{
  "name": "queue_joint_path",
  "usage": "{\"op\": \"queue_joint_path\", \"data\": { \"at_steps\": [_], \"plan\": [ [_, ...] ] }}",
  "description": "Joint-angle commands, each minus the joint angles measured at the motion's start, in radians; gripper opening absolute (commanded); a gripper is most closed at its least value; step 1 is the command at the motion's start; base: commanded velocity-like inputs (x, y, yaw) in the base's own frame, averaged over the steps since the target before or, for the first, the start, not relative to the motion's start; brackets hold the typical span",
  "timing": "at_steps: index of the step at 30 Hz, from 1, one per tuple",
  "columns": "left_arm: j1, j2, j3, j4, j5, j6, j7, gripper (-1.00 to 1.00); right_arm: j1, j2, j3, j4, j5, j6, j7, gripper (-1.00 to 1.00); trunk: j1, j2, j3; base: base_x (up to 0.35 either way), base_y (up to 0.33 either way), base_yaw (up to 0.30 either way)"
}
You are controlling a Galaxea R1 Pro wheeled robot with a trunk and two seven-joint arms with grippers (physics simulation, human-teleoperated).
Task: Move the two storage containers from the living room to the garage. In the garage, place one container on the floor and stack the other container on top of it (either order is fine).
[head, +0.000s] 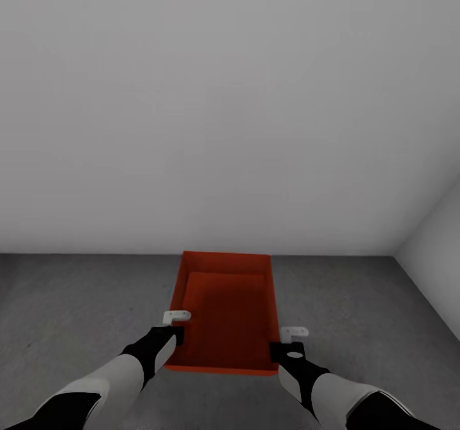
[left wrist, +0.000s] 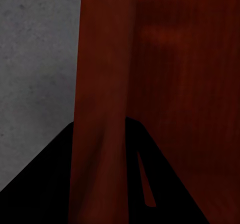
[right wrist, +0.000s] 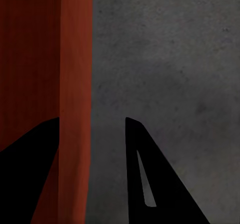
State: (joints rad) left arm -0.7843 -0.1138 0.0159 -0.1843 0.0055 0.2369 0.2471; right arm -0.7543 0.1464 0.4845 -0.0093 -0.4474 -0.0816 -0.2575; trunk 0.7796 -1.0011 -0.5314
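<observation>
Container (head: pixel 227 312) orange-red at my 12 o'clock held above the grey concrete floor (head: pixel 76 302) near the white wall (head: pixel 230 98), my left gripper (head: pixel 174 328) clamped across its 9 o'clock wall, my right gripper (head: pixel 289 344) spread astride its 3 o'clock wall, gripping nothing.

You're over orange-red container (head: pixel 227 312) held above grey concrete floor (head: pixel 76 302), white wall (head: pixel 223 98) behind; left gripper (head: pixel 176 318), right gripper (head: pixel 292 334) at its long walls.

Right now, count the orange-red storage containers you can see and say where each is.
1. The storage container sits between both grippers, by the white wall. A second nested inside or beneath cannot be ruled out.
</observation>
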Motion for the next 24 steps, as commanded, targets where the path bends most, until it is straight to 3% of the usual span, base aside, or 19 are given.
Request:
{"op": "queue_joint_path", "data": {
  "at_steps": [1, 24],
  "plan": [
    [0.0, -0.001, -0.027, 0.009, 0.037, 0.002, 0.0, -1.0, -0.002, 0.001, 0.003, -0.02, -0.005, -0.006, -0.005, -1.0, 0.004, -0.008, -0.005, 0.0, 0.0, 0.0],
    [0.0, -0.001, -0.027, 0.012, 0.037, 0.002, 0.0, -1.0, -0.001, 0.001, 0.003, -0.02, -0.005, -0.006, -0.006, -1.0, 0.092, -0.169, -0.106, 0.0, 0.0, 0.0]
  ]
}}
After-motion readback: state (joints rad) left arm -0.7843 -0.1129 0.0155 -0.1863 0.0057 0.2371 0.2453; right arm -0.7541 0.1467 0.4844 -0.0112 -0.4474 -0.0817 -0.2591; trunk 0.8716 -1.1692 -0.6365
